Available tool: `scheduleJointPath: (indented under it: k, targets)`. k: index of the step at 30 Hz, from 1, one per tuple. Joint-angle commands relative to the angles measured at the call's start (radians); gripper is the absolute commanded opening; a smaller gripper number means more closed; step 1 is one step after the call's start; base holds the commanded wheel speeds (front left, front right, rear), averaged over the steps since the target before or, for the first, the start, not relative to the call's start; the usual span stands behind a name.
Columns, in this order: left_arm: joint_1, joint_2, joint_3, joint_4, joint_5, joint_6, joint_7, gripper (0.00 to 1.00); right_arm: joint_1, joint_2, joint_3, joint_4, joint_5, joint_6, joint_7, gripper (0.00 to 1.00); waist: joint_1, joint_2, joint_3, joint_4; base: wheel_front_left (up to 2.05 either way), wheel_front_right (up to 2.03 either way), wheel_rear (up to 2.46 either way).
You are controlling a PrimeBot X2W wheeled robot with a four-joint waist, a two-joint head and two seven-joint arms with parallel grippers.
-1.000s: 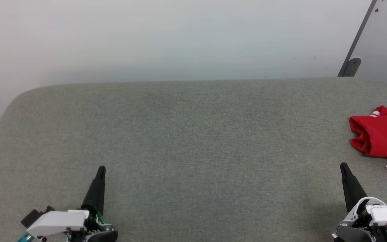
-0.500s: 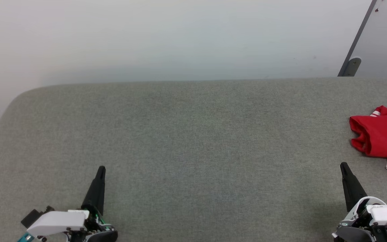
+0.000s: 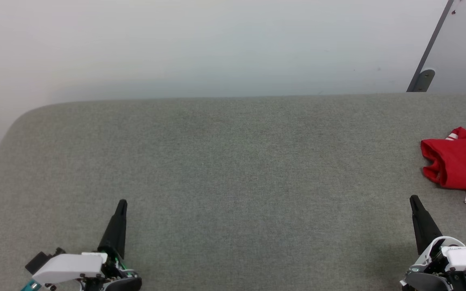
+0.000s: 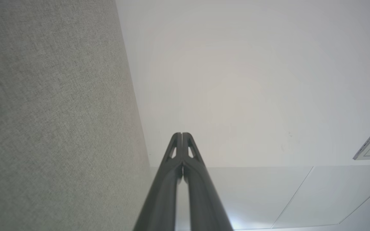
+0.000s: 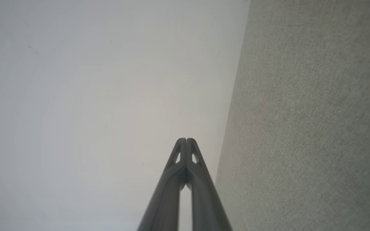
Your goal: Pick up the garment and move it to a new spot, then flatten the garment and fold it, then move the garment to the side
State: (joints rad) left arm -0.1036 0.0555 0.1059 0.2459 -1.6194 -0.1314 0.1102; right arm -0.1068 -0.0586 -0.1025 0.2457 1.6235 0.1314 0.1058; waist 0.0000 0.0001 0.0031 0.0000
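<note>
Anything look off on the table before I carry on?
Only the bright red T-shirt with striped trim: it lies folded in a compact bundle at the far right of the grey fabric-covered table, partly outside the head view. Nothing spilled or damaged.

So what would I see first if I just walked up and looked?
The bright red garment, folded up at the right side of the grey table. Next, two dark pointy grippers near the front: the left gripper and the right gripper, both shut and holding nothing.
</note>
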Motion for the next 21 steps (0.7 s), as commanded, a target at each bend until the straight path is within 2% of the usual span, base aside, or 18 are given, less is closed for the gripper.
scheduleJointPath:
  k: [1,21]
  targets:
    - [-0.011,-0.003,0.003,0.002,0.003,0.001,0.001,0.0,-0.003,0.001,-0.003,0.001,-0.005,-0.001,0.002,0.0,0.0,-0.0001,0.0,0.0,0.0,0.0,0.0]
    - [-0.011,-0.004,0.005,0.002,0.004,0.001,0.003,0.0,-0.003,0.003,-0.005,0.001,-0.005,-0.001,0.005,0.0,0.0,-0.0001,0.0,0.0,0.0,0.0,0.0]
